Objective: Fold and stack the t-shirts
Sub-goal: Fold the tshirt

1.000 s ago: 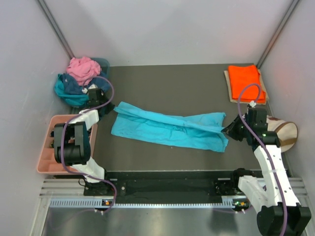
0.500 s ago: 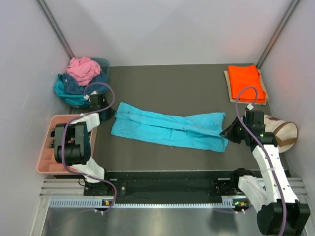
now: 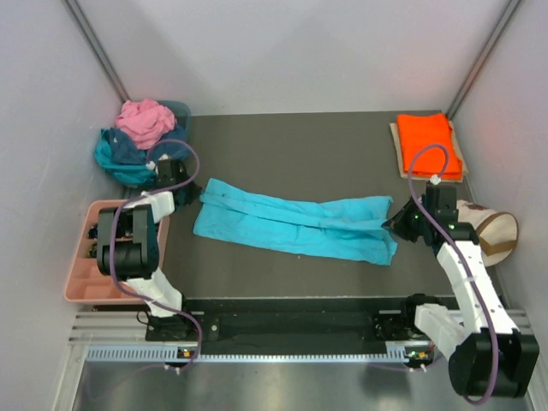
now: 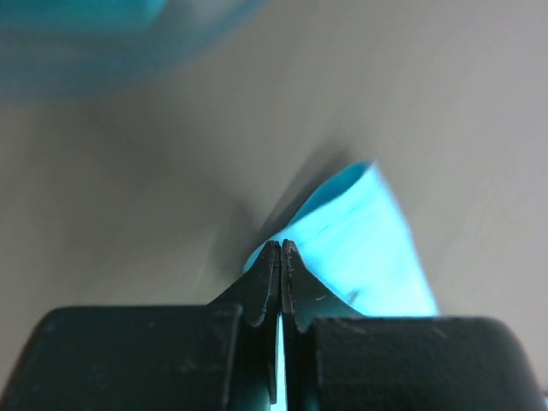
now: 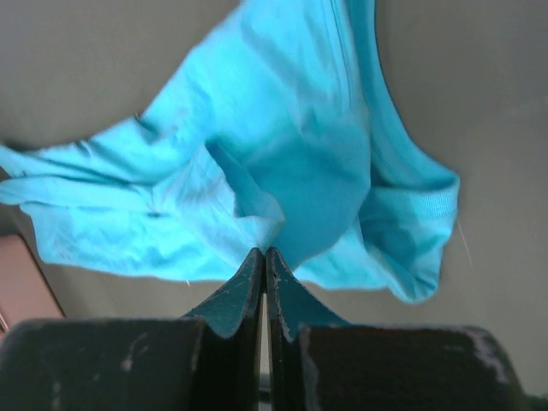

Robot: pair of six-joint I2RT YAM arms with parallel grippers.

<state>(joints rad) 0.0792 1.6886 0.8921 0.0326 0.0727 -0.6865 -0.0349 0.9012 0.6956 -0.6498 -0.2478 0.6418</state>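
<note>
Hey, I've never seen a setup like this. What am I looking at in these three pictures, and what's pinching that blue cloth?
These are two robot arms bolted at the near edge of a dark table. The wide picture comes from a fixed camera above and behind them. The two close-ups come from a camera on each wrist, looking along its black fingers. On the table lies a turquoise t-shirt, stretched out lengthwise. The left pincer is shut on one end, the right pincer on the other. At the far right lies a folded orange t-shirt; at the far left is a heap of shirts, pink, navy and teal. A pink tray sits by the left arm and a cream bag by the right.
</note>
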